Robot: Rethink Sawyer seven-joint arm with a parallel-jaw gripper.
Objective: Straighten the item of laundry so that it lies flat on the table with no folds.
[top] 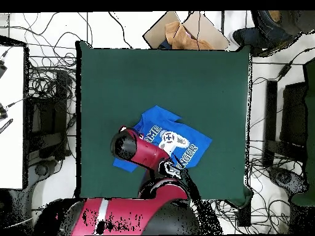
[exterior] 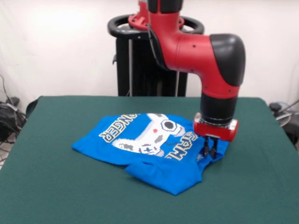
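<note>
Shirt (exterior: 140, 144) first — a bright blue short-sleeved tee with a white-grey game-controller print and pale lettering, lying a little toward six o'clock of the middle of the green tabletop (exterior: 56, 186). It is not flat: from the front view its left edge spreads out in a thin wedge, while the part at five o'clock is doubled over into a thick blue flap that hides the lower cloth. The lettering reads upside down from this side. Moving right, the red and black arm (exterior: 201, 51) bends down over the shirt's three o'clock edge, and the pincer (exterior: 209, 150) stands upright there, its two dark fingers close together and pressed into the bunched blue cloth — clenched on the shirt's edge, as far as I can see. In the overhead view the arm covers that corner.
</note>
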